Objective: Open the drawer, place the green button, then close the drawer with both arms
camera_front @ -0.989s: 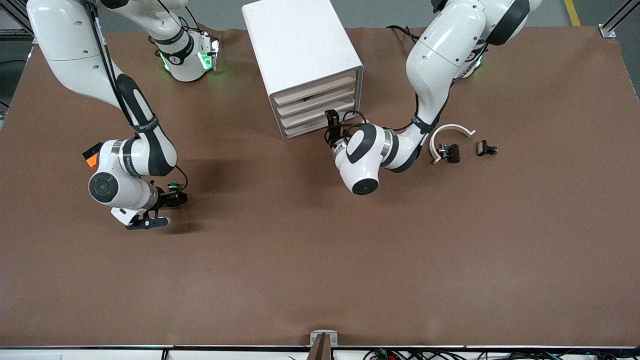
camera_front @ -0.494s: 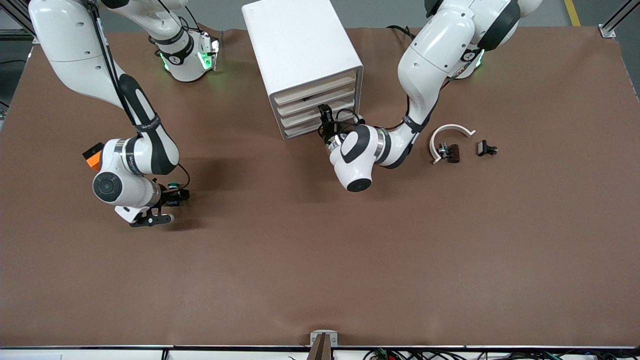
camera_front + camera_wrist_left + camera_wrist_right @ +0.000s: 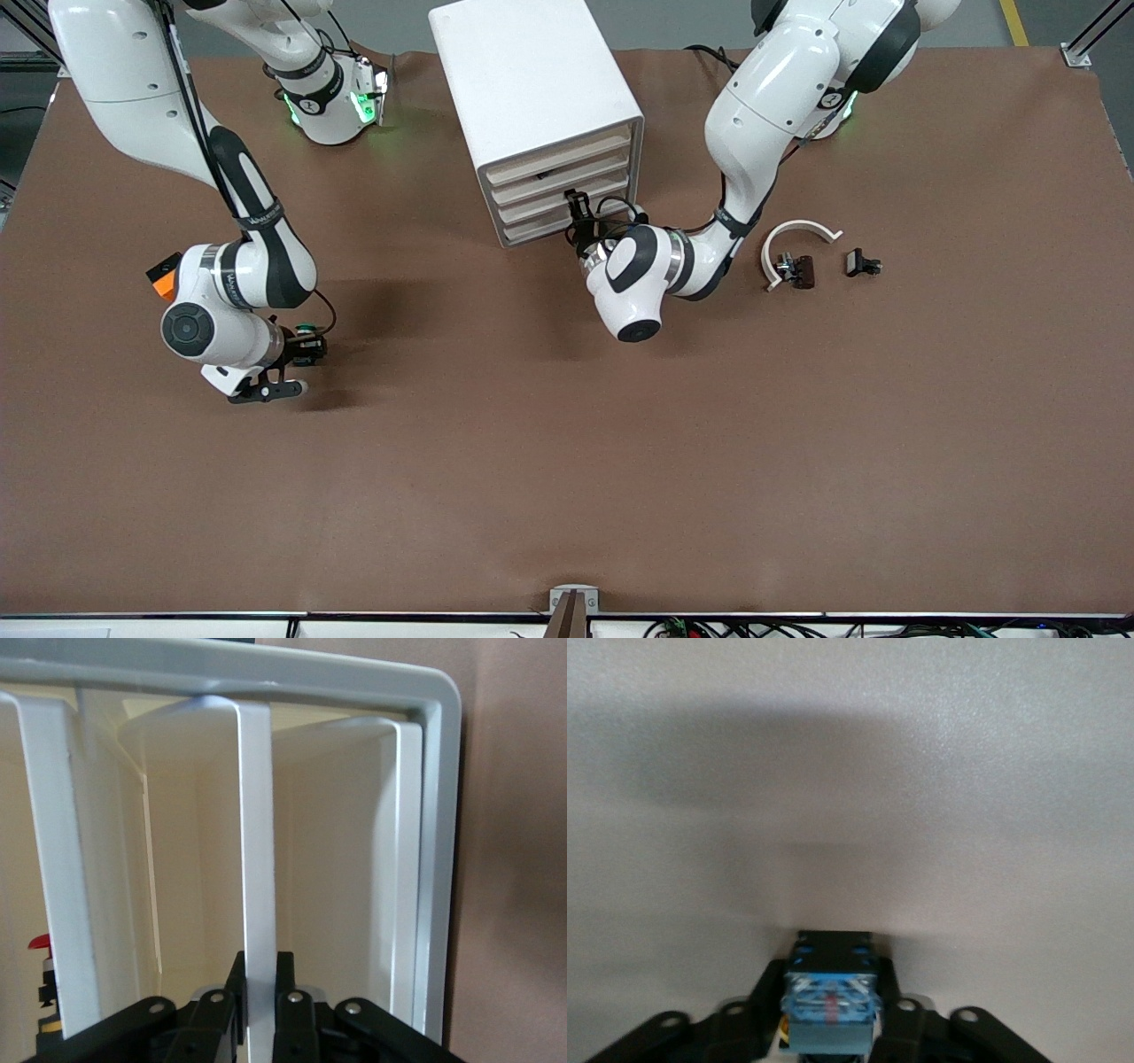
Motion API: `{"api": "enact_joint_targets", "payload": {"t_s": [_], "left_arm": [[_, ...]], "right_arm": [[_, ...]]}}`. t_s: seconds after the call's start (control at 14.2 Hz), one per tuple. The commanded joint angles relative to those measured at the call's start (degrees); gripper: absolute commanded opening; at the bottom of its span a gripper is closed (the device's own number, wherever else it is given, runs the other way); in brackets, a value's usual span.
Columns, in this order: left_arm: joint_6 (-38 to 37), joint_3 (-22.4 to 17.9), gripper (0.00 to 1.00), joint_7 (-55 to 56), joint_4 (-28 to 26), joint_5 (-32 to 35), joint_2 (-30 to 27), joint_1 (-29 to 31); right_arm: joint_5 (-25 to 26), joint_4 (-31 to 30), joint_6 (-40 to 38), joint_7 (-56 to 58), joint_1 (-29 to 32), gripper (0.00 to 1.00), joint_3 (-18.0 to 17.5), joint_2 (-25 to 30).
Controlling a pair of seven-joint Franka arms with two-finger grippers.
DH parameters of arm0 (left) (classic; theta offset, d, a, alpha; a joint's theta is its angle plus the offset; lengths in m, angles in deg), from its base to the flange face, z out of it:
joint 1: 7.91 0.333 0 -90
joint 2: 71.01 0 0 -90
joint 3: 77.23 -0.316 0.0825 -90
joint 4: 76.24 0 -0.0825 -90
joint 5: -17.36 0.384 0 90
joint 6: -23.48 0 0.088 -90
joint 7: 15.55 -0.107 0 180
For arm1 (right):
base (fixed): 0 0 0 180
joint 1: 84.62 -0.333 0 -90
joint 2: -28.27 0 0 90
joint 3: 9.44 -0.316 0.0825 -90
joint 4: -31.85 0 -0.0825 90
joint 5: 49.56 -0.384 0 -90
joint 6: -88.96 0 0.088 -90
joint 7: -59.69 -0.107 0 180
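Note:
The white cabinet (image 3: 532, 80) stands at the back of the table, all four drawers looking flush. My left gripper (image 3: 577, 200) is shut on the front edge of the third drawer (image 3: 536, 209) from the top. In the left wrist view, the gripper (image 3: 259, 961) clamps the drawer's white lip (image 3: 255, 833) between both fingers. My right gripper (image 3: 306, 344) is closing around the button (image 3: 306, 331) a little above the table toward the right arm's end. In the right wrist view, the button's blue body (image 3: 830, 997) sits in that gripper (image 3: 833, 948).
An orange cube (image 3: 161, 282) lies partly hidden by the right arm. A white ring (image 3: 797, 237) and two black clips (image 3: 797, 268) (image 3: 861, 263) lie toward the left arm's end. A red-capped part (image 3: 40, 943) shows inside a neighbouring drawer.
My left gripper has moved in to the cabinet and onto the drawer's front edge. My right gripper has started closing around the button.

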Motion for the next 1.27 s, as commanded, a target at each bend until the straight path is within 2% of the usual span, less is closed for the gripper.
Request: {"api": "enact_joint_targets", "payload": {"t_s": [0.0, 0.21, 0.71, 0.92, 1.2], "left_arm": [[-1.29, -0.5, 0.0, 0.71, 0.77, -1.56, 0.19, 0.68], [-1.29, -0.5, 0.0, 0.71, 1.12, -1.47, 0.19, 2.79], [-0.94, -0.67, 0.0, -0.26, 2.79, -0.85, 0.27, 7.01], [-0.32, -0.85, 0.0, -0.35, 4.28, -0.59, 0.27, 8.94], [0.91, -0.85, 0.0, -2.63, 5.52, -0.59, 0.19, 11.76]], "right_arm": [[0.12, 0.31, 0.29, 0.46, -0.15, 0.18, 0.04, -0.34], [0.12, 1.36, -1.28, 0.29, -0.68, 0.17, 0.04, 0.27], [0.12, 14.88, -26.05, -1.2, -1.03, 0.17, 0.04, 2.2], [0.12, 20.16, -35.63, -6.02, -2.96, 0.17, 0.04, 4.04], [0.12, 21.67, -42.06, -12.97, -6.83, 0.17, 0.04, 7.73]]}}
